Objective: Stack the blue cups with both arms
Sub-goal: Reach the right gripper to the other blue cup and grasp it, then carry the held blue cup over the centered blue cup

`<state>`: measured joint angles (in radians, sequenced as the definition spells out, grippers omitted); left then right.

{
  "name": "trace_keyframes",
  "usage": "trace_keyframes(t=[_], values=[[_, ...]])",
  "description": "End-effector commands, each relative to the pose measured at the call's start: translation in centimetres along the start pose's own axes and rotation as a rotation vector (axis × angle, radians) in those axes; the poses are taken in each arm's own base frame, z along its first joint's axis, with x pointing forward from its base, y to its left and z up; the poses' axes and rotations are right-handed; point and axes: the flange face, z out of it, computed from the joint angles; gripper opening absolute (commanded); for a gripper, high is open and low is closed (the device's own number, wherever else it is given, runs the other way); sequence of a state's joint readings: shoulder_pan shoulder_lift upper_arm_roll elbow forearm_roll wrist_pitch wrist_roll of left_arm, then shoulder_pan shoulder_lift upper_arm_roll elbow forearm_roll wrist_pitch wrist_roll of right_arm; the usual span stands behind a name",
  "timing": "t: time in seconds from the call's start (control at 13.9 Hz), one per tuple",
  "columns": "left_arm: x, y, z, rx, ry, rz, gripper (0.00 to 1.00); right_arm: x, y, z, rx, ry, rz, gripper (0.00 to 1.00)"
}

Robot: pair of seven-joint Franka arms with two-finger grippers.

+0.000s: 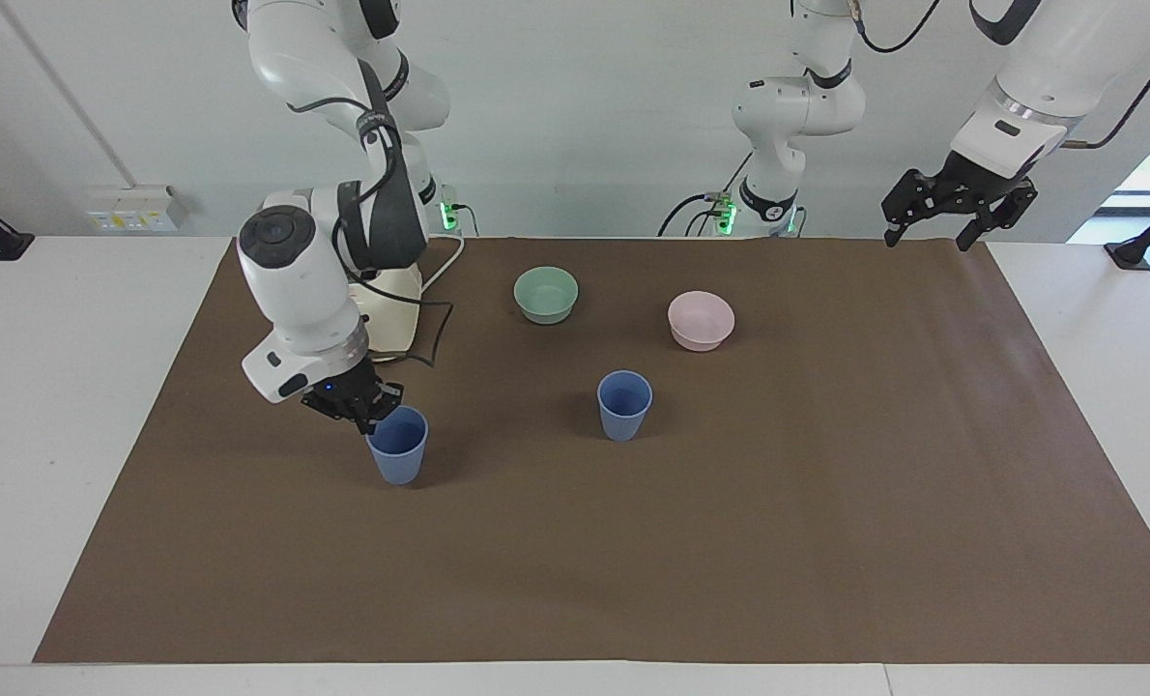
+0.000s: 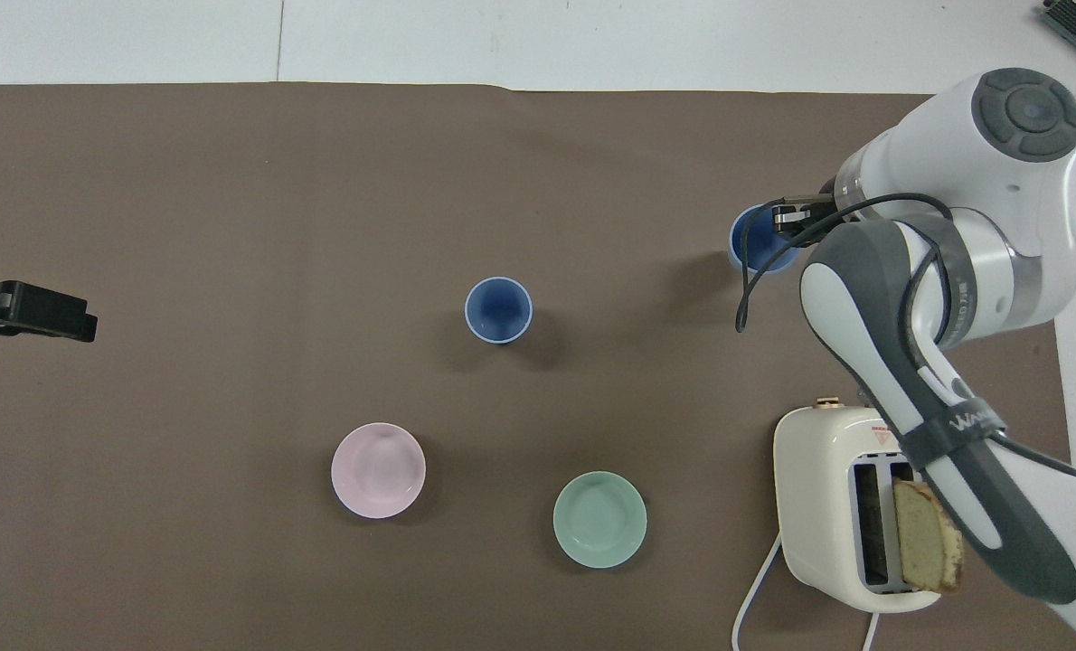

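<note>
Gripped blue cup sits lower left of centre in the facing view, right gripper clamped on its rim. Second blue cup stands mid-frame. Left gripper waits upper right, jaws spread, holding nothing.

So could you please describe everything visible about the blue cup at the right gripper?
The blue cup is a small, matte, periwinkle tumbler with no handle, tapering toward its base. It is upright and empty, toward the right arm's end of the brown mat. The right gripper is shut on its rim.
</note>
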<state>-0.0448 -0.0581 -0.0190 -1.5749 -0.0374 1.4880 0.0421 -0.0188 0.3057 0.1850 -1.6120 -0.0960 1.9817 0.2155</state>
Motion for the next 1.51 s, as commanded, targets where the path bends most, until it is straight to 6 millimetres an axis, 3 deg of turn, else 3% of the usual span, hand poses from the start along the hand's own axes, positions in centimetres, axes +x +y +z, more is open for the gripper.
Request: trace_keyframes(t=[0.0,0.14,0.29,0.5,0.65,1.01,1.22,1.44], values=[[-0.5,-0.3,-0.4,0.018,-0.007,0.003,1.0,-1.9,-3.3,-4.6,0.043,0.003,0.026,0.0],[-0.5,-0.3,-0.4,0.018,-0.007,0.002,1.0,-3.9,-6.8,-8.8,0.061,0.029,-0.01,0.0],[-0.5,-0.3,-0.4,0.018,-0.007,0.003,1.0,-5.6,-8.3,-12.2,0.079,0.048,-0.001,0.0],[-0.5,-0.3,-0.4,0.018,-0.007,0.002,1.0,-6.7,-11.1,-15.2,0.094,0.029,0.067,0.0],[-0.5,-0.4,-0.4,0.018,-0.007,0.0,1.0,-7.3,-13.2,-14.7,0.105,0.019,0.054,0.0],[-0.5,-0.4,-0.4,0.018,-0.007,0.0,1.0,-9.1,-22.4,-11.2,0.142,0.005,0.011,0.0],[-0.5,-0.3,-0.4,0.018,-0.007,0.002,1.0,-9.0,-25.5,-10.0,0.178,0.011,-0.032,0.0],[-0.5,-0.3,-0.4,0.018,-0.007,0.002,1.0,-9.1,-28.5,-7.6,0.197,-0.009,-0.076,0.0]])
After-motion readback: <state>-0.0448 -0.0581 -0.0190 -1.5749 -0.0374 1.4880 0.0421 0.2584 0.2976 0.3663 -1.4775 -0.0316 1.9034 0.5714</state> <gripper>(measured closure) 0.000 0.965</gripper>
